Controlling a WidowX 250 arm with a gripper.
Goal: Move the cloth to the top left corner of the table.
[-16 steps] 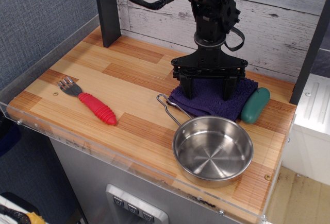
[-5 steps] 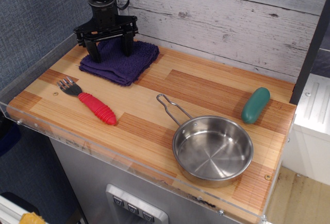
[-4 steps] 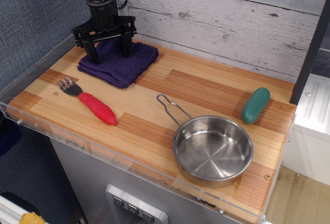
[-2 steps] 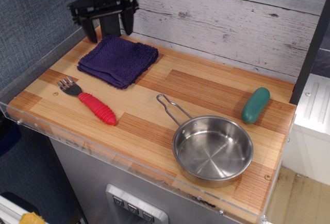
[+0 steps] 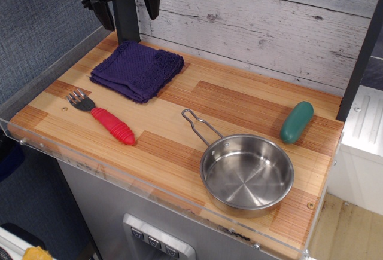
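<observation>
- Gripper [image 5: 127, 8]: black, two-fingered, at the top left of the view, raised clear above the table; fingers spread wide apart, nothing held between them, no contact with the cloth below
- Clear acrylic rim [image 5: 114, 179]: runs along the near edge of the table, with a grey base beneath it
- Steel pan [image 5: 246, 174]: near right area of the table, upright, interior bare; its wire handle points toward the table's centre
- Fork [image 5: 103, 118]: red ribbed handle, metal tines, lying flat near the left front; tines point toward the left edge
- Table [image 5: 227, 101]: light and reddish-brown plank stripes
- Green oblong object [image 5: 296, 122]: lying on the right side beyond the pan, close to the right edge, apart from the pan
- Cloth [image 5: 137, 70]: dark purple, nubby, folded roughly square, lying flat in the far left corner area of the table, just beyond the fork and apart from it; beneath and slightly in front of the gripper
- Dark upright post [image 5: 126, 24]: stands at the far left corner just behind the cloth, in front of the whitewashed plank wall [image 5: 269, 27]
</observation>
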